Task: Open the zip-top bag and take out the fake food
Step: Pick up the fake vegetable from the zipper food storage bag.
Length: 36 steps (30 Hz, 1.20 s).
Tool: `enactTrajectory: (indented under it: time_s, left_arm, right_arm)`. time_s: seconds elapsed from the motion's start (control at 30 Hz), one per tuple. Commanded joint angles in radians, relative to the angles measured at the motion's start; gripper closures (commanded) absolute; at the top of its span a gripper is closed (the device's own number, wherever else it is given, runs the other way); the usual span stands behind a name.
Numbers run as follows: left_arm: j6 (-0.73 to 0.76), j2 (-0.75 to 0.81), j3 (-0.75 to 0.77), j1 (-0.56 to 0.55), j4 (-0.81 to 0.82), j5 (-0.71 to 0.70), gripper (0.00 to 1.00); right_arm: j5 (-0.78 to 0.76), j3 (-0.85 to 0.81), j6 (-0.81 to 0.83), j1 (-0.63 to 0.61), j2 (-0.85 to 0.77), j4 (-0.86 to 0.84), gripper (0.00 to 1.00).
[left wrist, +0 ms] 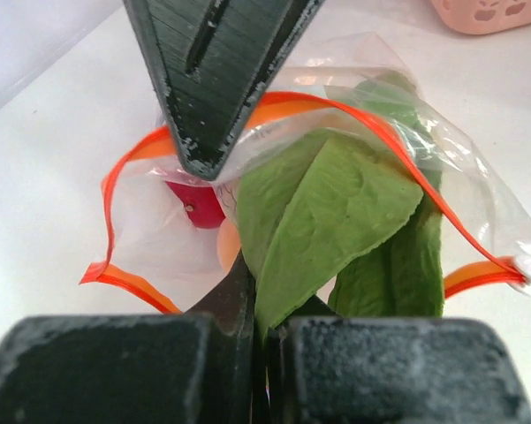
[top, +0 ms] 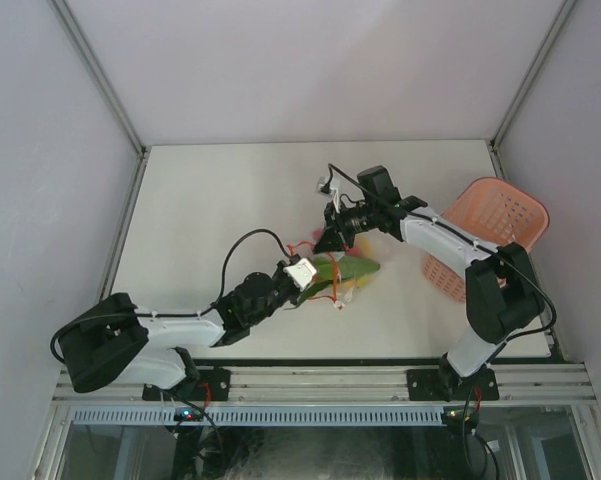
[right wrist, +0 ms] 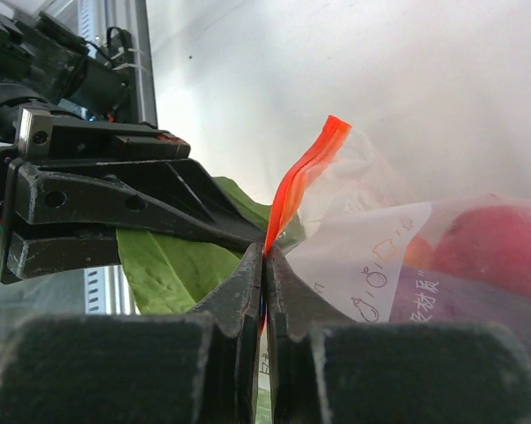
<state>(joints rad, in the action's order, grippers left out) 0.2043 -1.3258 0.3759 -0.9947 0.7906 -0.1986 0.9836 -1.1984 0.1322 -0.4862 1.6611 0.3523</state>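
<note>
The zip-top bag (top: 352, 262) lies mid-table with its mouth open. Its red-orange zipper strip (left wrist: 371, 124) forms a loop. My left gripper (top: 302, 272) is shut on the tip of the long green leafy vegetable (left wrist: 336, 212), which still lies partly inside the bag's mouth. My right gripper (right wrist: 265, 256) is shut on the zipper strip (right wrist: 305, 172) and holds the bag's upper lip up just above the left gripper. A red fruit (left wrist: 199, 205) and an orange piece (left wrist: 227, 249) sit inside. The white label (right wrist: 380, 265) and red fruit (right wrist: 495, 243) show through the plastic.
The pink lattice basket (top: 490, 230) stands at the right edge of the table, beside the right arm; its rim also shows in the left wrist view (left wrist: 495, 13). The two grippers are close together over the bag.
</note>
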Motion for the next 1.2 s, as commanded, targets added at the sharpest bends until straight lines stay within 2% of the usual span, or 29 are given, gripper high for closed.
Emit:
enactTrajectory:
  time_s: [0.0,0.17,0.37,0.63,0.9,1.17]
  left_arm:
    - [-0.036,0.063,0.06,0.002,-0.097,0.057,1.0]
    - [-0.142,0.138,0.178,0.007,-0.376,0.051,1.0]
    - [-0.24,0.205,0.233,0.025,-0.572,0.039,1.0]
    - [-0.32,0.229,0.272,0.064,-0.674,0.047,1.0]
    - [-0.436,0.419,0.245,0.145,-0.761,0.095,1.0]
    - [-0.514,0.51,0.245,0.161,-0.822,0.115,1.0]
  right_arm:
    - [-0.094,0.002,0.058,-0.008,-0.073,-0.019,1.0]
    - [-0.194,0.004,0.069,-0.053,-0.063,-0.027,1.0]
    - [-0.261,0.003,0.063,-0.069,-0.063,-0.033,1.0]
    - [-0.299,0.004,0.069,-0.063,-0.067,-0.035,1.0]
    - [-0.269,0.003,0.062,-0.037,-0.072,-0.036,1.0]
    - [-0.237,0.003,0.066,-0.037,-0.062,-0.032,1.0]
